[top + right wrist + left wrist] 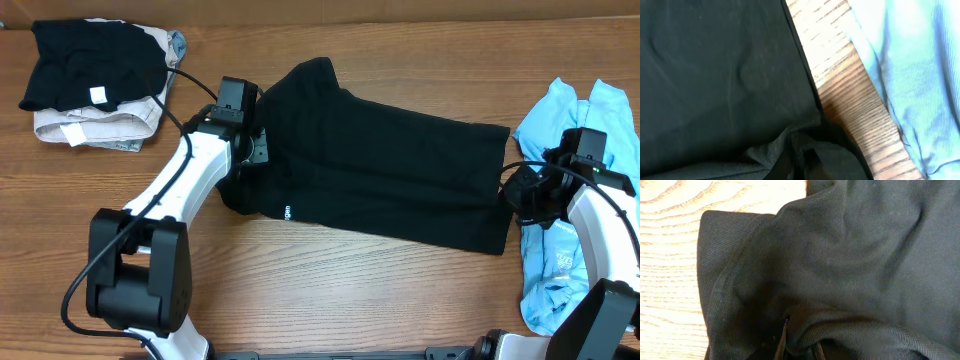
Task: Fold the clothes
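Black shirt (390, 170) is spread mid desk (330, 290), with my left fingers (782, 347) letting go of a bunched fold at its left end; the right fingers (512, 190) sit at the opposite edge, can't tell if they've clamped. I'd lift both ends level and keep it taut for the fold. Tiny white print (287, 211) by the near hem is unreadable.

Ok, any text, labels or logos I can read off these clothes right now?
Nothing is legible in any view.
White tag on the folded black garment, top-left pile: too small to read.
Small white mark at the black shirt's near edge: too small to read.
Faint print on the light blue garment: blurred.
Wrist views: no text.
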